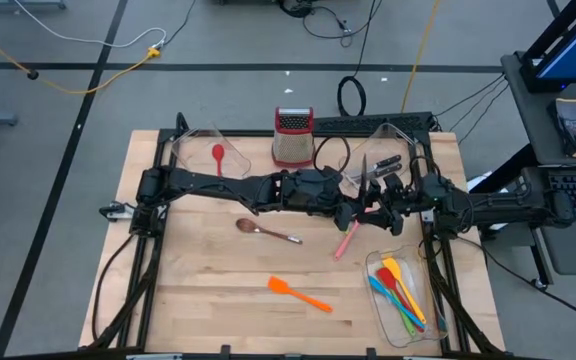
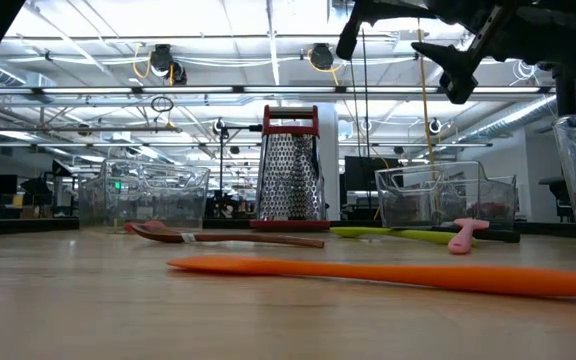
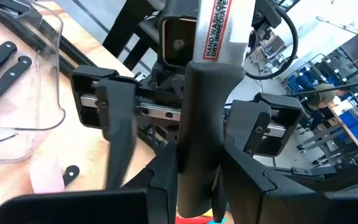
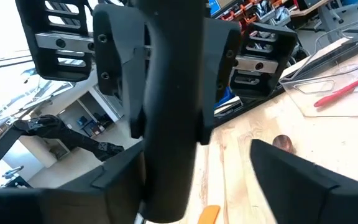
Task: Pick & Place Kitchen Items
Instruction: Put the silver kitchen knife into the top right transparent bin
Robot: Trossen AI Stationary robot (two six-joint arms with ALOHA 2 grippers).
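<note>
My left gripper [image 1: 351, 210] is clamped on the black handle of a knife [image 3: 201, 124]. In the left wrist view its two fingers press against the handle from both sides. The blade rises beyond the handle, with printed washing instructions on the steel.

My right gripper [image 1: 378, 205] faces the left one, nose to nose, over the back right part of the table [image 1: 198, 300]. Its jaws stand wide apart. One finger [image 3: 120, 134] is on each side of the same handle, and neither touches it. So the knife sits between my right jaws and is gripped only by the left. The low view shows both grippers well above the tabletop.

Just below them on the wood lies a pink spatula [image 1: 346, 240]. A brown wooden spoon [image 1: 266, 232] is to its left, under my left arm. An orange spatula [image 1: 298, 294] lies nearer the front edge, apart from both.

Just behind my grippers, a clear bin [image 1: 396, 135] at the back right holds more black-handled knives [image 1: 386, 162]. At the front right, another clear bin [image 1: 376, 262] holds a bundle of red, yellow, blue and green utensils [image 1: 400, 290]. A third bin [image 1: 190, 140] at the back left has a red spoon [image 1: 218, 157] in it. The steel box grater [image 1: 292, 135] with the red top stands upright at the back edge between the two rear bins.
</note>
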